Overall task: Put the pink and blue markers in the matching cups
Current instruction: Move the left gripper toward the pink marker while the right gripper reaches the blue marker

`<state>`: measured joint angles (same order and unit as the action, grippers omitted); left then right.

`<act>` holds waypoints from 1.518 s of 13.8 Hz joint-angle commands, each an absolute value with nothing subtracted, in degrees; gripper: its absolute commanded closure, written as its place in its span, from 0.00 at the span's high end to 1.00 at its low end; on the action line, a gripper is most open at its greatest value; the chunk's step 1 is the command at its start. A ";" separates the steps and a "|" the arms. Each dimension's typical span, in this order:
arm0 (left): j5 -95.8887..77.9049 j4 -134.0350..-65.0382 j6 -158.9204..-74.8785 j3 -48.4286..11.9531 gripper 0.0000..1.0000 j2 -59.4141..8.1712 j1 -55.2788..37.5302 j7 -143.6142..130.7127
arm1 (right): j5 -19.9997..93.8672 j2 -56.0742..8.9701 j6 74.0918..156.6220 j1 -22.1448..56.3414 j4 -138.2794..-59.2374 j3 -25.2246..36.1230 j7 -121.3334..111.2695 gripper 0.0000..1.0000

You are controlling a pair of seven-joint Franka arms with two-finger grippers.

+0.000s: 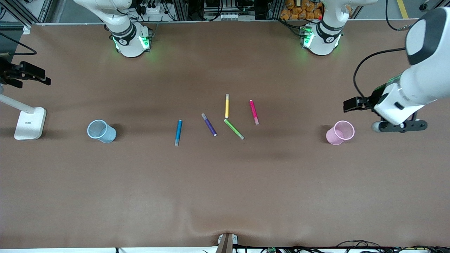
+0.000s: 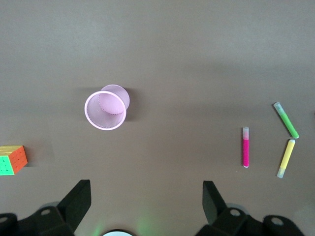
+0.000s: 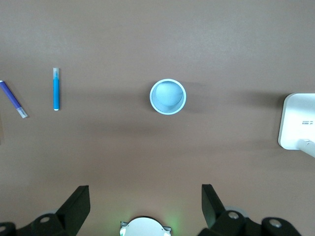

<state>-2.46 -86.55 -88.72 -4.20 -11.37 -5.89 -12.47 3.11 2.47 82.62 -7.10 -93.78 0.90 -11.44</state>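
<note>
The pink marker point(image 1: 254, 111) lies mid-table among other markers; it also shows in the left wrist view point(image 2: 245, 147). The blue marker point(image 1: 178, 132) lies apart from them toward the right arm's end, also in the right wrist view point(image 3: 56, 89). The pink cup point(image 1: 340, 132) point(image 2: 106, 109) stands upright toward the left arm's end. The blue cup point(image 1: 101, 131) point(image 3: 168, 96) stands upright toward the right arm's end. My left gripper point(image 1: 402, 125) point(image 2: 146, 186) is open and empty, high over the table beside the pink cup. My right gripper point(image 3: 143, 191) is open and empty, high up; its fingers show at the left edge of the front view.
A purple marker point(image 1: 209, 124) point(image 3: 12, 100), a yellow marker point(image 1: 227, 106) point(image 2: 286, 158) and a green marker point(image 1: 234, 129) point(image 2: 286, 120) lie between the blue and pink markers. A white stand base point(image 1: 30, 123) point(image 3: 298, 122) sits past the blue cup. A colour cube point(image 2: 12, 160) lies past the pink cup.
</note>
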 commanded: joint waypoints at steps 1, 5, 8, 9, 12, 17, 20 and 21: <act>-2.99 -86.31 -89.12 -4.13 1.00 -11.95 -7.11 -14.15 | 3.52 2.55 83.05 -6.51 -93.78 1.14 -11.86 1.00; -2.29 -90.16 -92.19 -4.04 1.00 -11.78 -10.01 -17.04 | 3.52 2.11 83.40 -5.98 -93.87 1.14 -11.78 1.00; -2.29 -94.65 -96.93 -4.91 1.00 -11.69 -10.55 -18.46 | 3.52 1.85 83.93 -4.92 -93.87 1.14 -11.25 1.00; -2.29 -95.18 -97.73 -5.44 1.00 -11.95 -10.98 -18.63 | 3.52 1.58 83.94 -4.92 -93.95 1.14 -11.34 1.00; -2.37 -99.74 -102.81 -6.15 1.00 -12.30 -14.05 -22.75 | 3.52 1.14 84.63 -4.31 -93.87 1.05 -11.25 1.00; -2.29 -106.86 -112.12 -6.86 1.00 -13.01 -17.48 -29.60 | 3.60 -1.66 87.18 -0.89 -93.95 1.05 -9.85 1.00; -2.29 -108.99 -116.80 -6.86 1.00 -14.49 -21.52 -35.05 | 3.60 -4.65 89.29 2.71 -93.96 1.14 -4.85 1.00; -2.29 -108.90 -117.50 -6.86 1.00 -15.37 -22.75 -35.94 | 3.60 -5.96 90.69 3.42 -94.04 1.14 -4.23 1.00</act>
<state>-2.46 -108.31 -115.52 -7.04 -14.52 -20.48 -33.19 3.21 -3.91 89.12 1.65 -94.30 0.72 -6.57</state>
